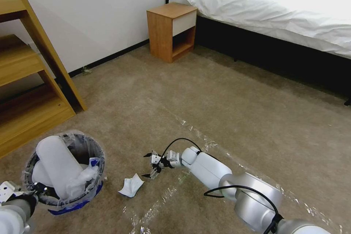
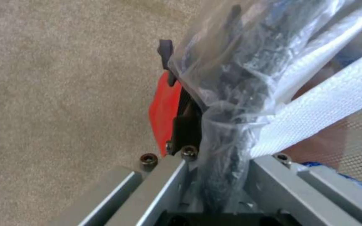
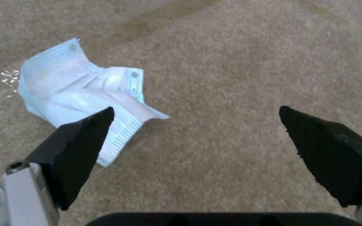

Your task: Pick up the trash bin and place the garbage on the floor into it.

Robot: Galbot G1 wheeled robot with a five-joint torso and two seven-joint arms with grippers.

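The bin (image 1: 78, 150) sits at the lower left of the head view, held off the carpet (image 1: 204, 95) by the left claw (image 1: 34, 189), whose fingers are clamped on its rim. It is small and round, lined with a crinkly clear bag that folds over the rim, with blue print showing along the lower edge. A white cylindrical item (image 1: 58, 164) leans inside it. In the left wrist view the bin's greyish mesh wall (image 2: 164, 110) shows beside the bunched bag (image 2: 231, 94).

The right claw (image 1: 150, 165) hovers low over the carpet with its two black fingers (image 3: 76, 147) spread wide, holding nothing. Just beside it, toward the bin, lies a crumpled pale-blue and white mask (image 1: 131, 185), flat on the carpet near a shiny tape line (image 1: 204, 140). In the right wrist view the mask (image 3: 85, 97) lies partly behind one fingertip.
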